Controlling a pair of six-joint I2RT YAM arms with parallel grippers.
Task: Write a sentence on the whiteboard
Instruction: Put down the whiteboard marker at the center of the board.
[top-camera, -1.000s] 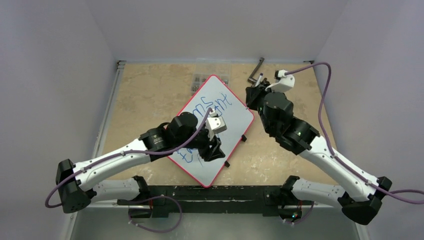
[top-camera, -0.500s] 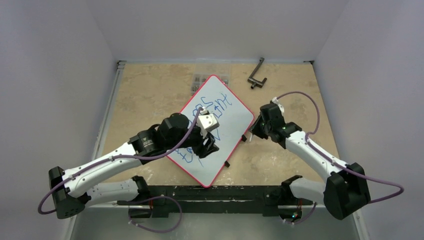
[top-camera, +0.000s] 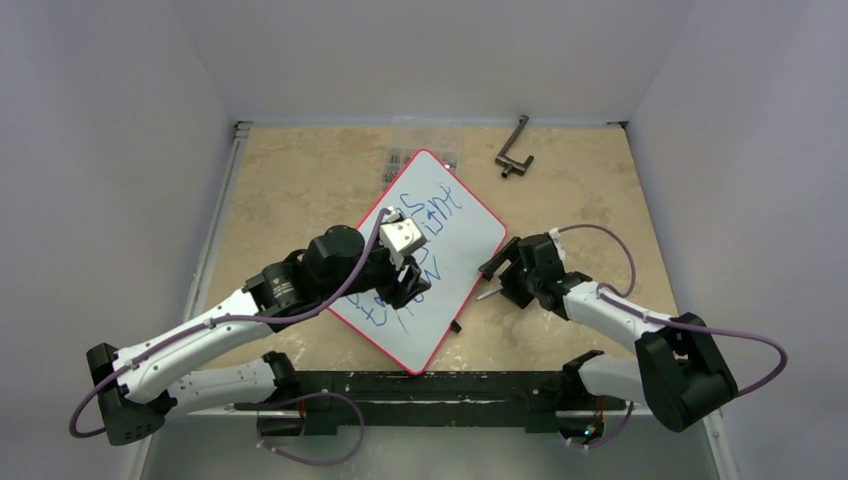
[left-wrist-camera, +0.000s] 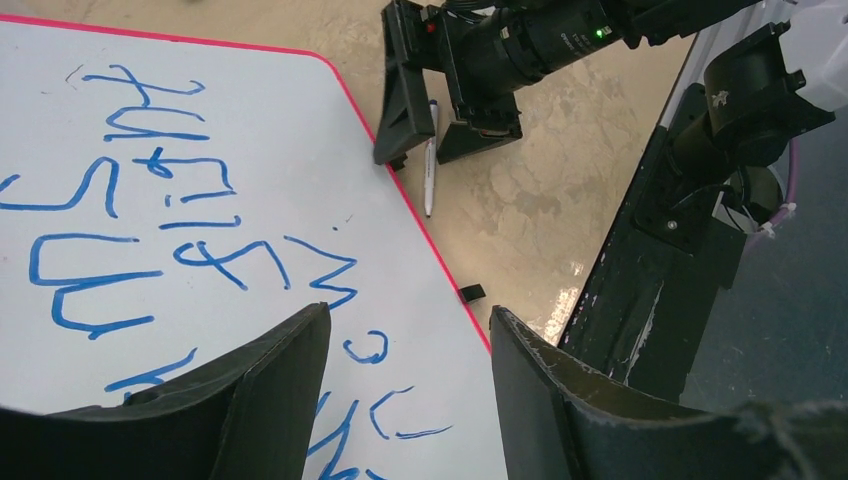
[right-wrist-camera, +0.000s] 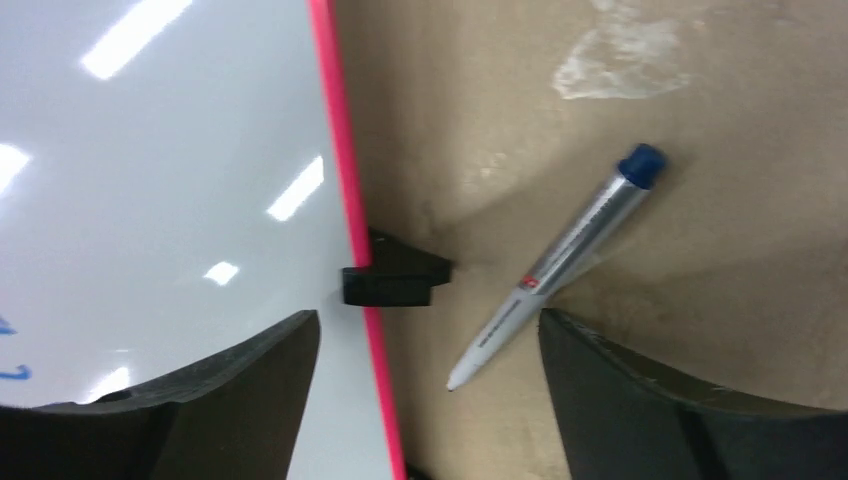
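Right pincer (right-wrist-camera: 428, 318) wide over loose marker (right-wrist-camera: 555, 262) on table (right-wrist-camera: 700, 150), left pincer (left-wrist-camera: 405, 330) parted, empty; closing off-centre could roll marker against whiteboard (right-wrist-camera: 180, 200) rim.

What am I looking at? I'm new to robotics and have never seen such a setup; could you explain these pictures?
These are two robot arms at a table, each ending in a two-finger gripper. The wide picture looks down from above. The other two come from a camera on each wrist, so the dark shapes at the bottom are that gripper's own fingers. On the table lies a whiteboard with blue writing. The left gripper hangs open over it, holding nothing. The right gripper is open beside the board's red edge. A pen lies on the table between its fingers, not gripped. A black bent tool lies at the far side.
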